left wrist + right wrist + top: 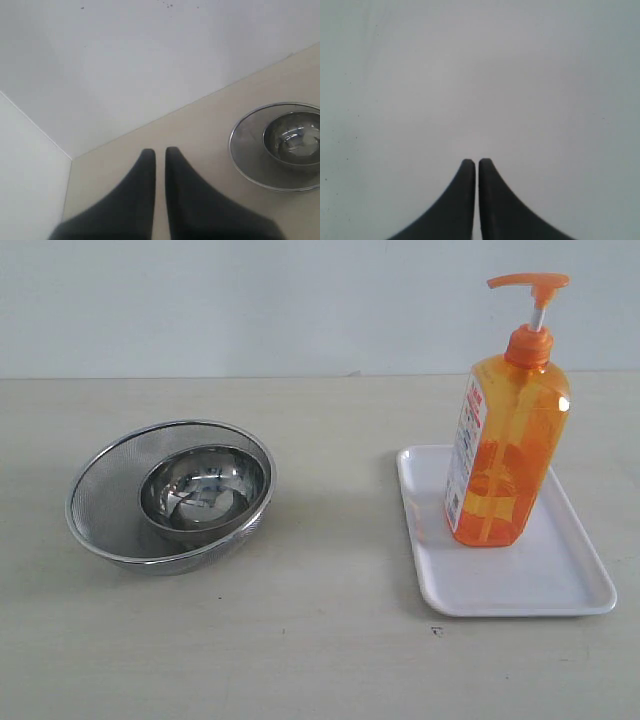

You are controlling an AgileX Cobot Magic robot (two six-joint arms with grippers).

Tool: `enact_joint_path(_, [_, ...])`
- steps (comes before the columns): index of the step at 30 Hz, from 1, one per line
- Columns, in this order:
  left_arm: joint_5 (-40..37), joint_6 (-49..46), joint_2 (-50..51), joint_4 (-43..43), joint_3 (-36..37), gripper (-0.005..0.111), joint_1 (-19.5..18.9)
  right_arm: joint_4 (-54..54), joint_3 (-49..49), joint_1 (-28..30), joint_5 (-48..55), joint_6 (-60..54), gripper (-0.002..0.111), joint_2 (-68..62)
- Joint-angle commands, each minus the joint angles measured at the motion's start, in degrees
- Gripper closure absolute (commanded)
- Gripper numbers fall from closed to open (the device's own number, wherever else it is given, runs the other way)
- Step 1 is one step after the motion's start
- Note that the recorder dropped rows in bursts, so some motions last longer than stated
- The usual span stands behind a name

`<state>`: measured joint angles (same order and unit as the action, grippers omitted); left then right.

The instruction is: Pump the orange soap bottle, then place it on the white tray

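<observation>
Exterior view. The orange soap bottle (505, 440) stands upright on the white tray (560, 585) in the right half of the frame. Its base rests on the tray's rear part, about midway across, and the front part of the tray lies bare. The pump head (530, 282) is raised on its white stem, with the spout pointing to frame left. The white-and-red label (465, 445) covers the bottle's left face. The tray rests flat on the pale bench (330, 640). In the left half of the frame, well apart from the tray, a round mesh strainer (100, 500) sits on the bench with a steel bowl (205, 490) nested inside it. A plain light wall (250, 300) fills the upper part of the frame.

Left wrist view. The left hand (160, 152) shows two dark fingers drawn together with only a thin slit between the tips, and nothing is held. Beyond it lie the bench (200, 130) and the wall (125, 60). The mesh strainer (245, 150) with the steel bowl (292, 137) is partly cut by the frame edge.

Right wrist view. The right hand (478, 162) has its fingers pressed together, tip to tip, holding nothing. Behind it is only a plain pale surface.
</observation>
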<state>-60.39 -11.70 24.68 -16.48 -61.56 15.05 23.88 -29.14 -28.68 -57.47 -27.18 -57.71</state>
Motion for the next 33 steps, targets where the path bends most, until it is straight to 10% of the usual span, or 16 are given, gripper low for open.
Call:
enact_joint_path(1, [0.7,0.6,-0.3,0.0,0.4,0.102,-0.1,6.2,-0.2,0.1,3.0,-3.4,0.108,3.1])
enact_joint_path(15, [0.6,0.6,-0.3,0.0,0.4,0.102,-0.1,10.5,-0.2,0.4,23.6,-20.8,0.108,15.7])
enact_joint_path(33, [0.7,0.6,-0.3,0.0,0.4,0.102,-0.1,11.3,0.0,18.0,48.9,-20.9,0.108,25.6])
